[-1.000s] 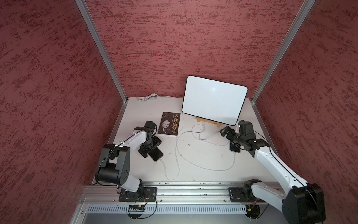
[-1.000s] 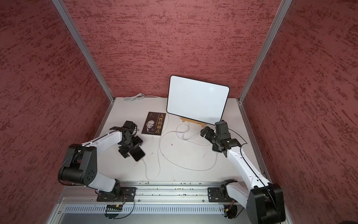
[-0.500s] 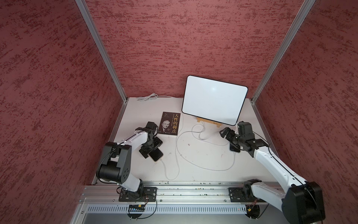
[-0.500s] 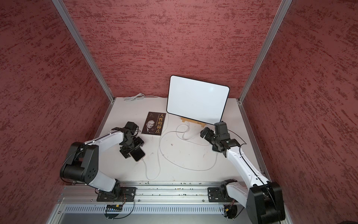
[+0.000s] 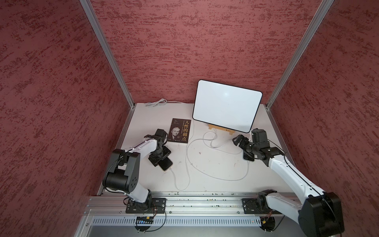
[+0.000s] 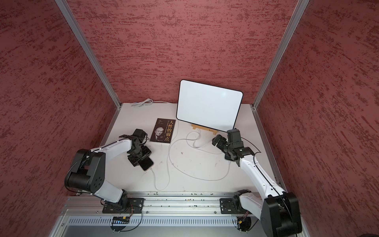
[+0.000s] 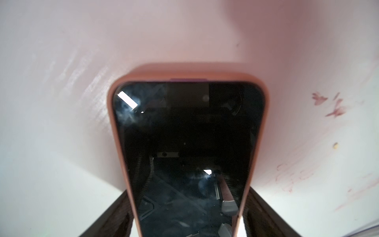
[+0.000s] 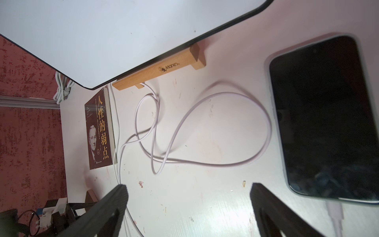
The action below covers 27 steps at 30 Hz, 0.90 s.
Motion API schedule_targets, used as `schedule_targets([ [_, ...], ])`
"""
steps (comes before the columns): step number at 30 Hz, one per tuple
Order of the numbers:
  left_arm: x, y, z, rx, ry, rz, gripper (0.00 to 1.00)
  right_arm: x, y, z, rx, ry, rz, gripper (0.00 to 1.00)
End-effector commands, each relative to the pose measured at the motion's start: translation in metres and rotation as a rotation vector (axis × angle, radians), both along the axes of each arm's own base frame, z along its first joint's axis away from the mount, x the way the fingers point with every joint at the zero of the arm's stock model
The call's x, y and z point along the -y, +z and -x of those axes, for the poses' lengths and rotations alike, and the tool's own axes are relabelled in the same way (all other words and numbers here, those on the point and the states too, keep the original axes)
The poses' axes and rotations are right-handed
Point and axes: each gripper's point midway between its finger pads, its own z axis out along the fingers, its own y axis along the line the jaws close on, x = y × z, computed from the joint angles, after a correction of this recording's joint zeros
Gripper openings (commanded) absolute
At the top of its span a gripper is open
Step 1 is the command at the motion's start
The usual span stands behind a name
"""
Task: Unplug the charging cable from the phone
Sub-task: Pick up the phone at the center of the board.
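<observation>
A phone in an orange-pink case (image 5: 166, 163) (image 6: 146, 163) (image 7: 187, 133) lies screen-up on the white table at the left. My left gripper (image 5: 160, 158) (image 6: 140, 158) (image 7: 187, 190) straddles it, both dark fingers (image 7: 119, 209) against the case's long sides. A white charging cable (image 5: 180, 187) is plugged into the phone's near end (image 5: 170, 169). A second dark phone (image 8: 324, 119) (image 5: 247, 157) lies at the right, half hidden under my right arm, with a white plug (image 8: 335, 211) in it. My right gripper (image 5: 239, 141) (image 6: 218, 140) (image 8: 188, 186) is open beside that phone, holding nothing.
A dark book (image 5: 181, 130) lies behind the left gripper. A whiteboard (image 5: 226, 108) leans on a wooden stand (image 5: 220, 129) at the back. Loose cable loops (image 8: 205, 131) cross the middle. A bundled white cord (image 5: 156, 102) sits in the back left corner. A metal rail (image 5: 205, 203) runs along the front.
My left gripper's jaws have narrowed onto the sides of the cased phone. The right gripper has kept its place and stays wide open.
</observation>
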Motion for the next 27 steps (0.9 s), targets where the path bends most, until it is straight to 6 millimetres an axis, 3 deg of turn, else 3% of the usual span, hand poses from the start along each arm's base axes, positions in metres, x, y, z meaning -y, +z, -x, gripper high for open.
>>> schedule_targets([
  [1,0.006,-0.016,0.001,-0.015,-0.015,0.021,0.73,-0.002,0.002,-0.004,0.020,-0.007,-0.002,0.99],
  [8,0.005,-0.001,-0.009,0.025,-0.025,0.010,0.69,-0.009,0.000,-0.005,0.017,0.011,-0.006,0.99],
  [17,0.001,0.046,-0.034,0.135,-0.042,-0.025,0.66,-0.036,0.004,-0.004,0.036,0.094,0.011,0.99],
  [27,0.009,0.100,-0.066,0.259,-0.054,0.004,0.64,-0.093,0.017,-0.002,0.105,0.277,-0.003,0.95],
])
